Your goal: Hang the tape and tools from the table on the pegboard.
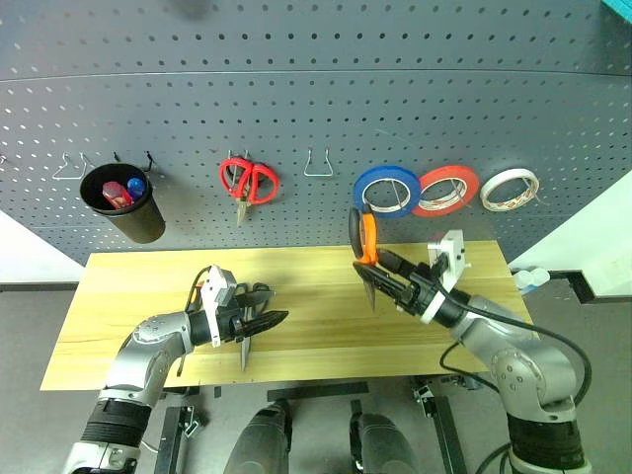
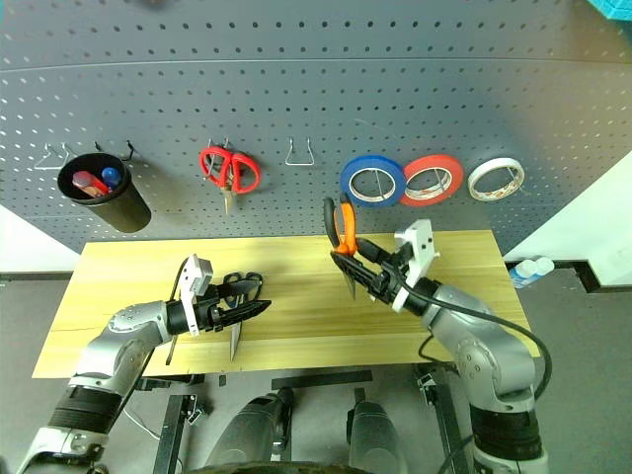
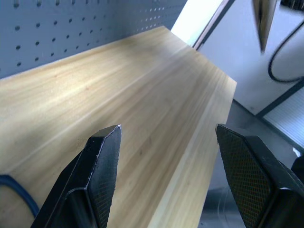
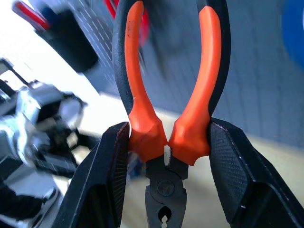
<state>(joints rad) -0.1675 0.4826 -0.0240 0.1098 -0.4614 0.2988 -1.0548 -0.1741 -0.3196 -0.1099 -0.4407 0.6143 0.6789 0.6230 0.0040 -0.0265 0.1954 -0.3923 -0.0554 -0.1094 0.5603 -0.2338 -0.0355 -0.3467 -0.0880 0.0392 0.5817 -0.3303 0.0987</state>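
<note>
My right gripper [image 1: 383, 275] is shut on the small pliers [image 1: 363, 245]. It holds them above the table [image 1: 128, 286], orange-and-black handles up and nose down, just below the pegboard [image 1: 296, 79]. In the right wrist view the fingers [image 4: 111, 166] clamp the pliers [image 4: 166, 137] at the base of the handles. My left gripper [image 1: 269, 314] hovers low at the table's front left, open, with bare wood between its fingers [image 3: 102, 161]. The dark-handled scissors [image 1: 244, 351] lie under it, blade toward the front edge. The whitish tape [image 1: 510, 190] hangs on the pegboard at the right.
On the pegboard hang a blue roll [image 1: 387, 190], a red roll [image 1: 446, 190], red-handled scissors [image 1: 247, 183] and a black cup [image 1: 123, 202] with small items. A bare hook [image 1: 317, 163] sits between the red scissors and the blue roll. A clear bottle [image 1: 528, 279] stands beyond the table's right end.
</note>
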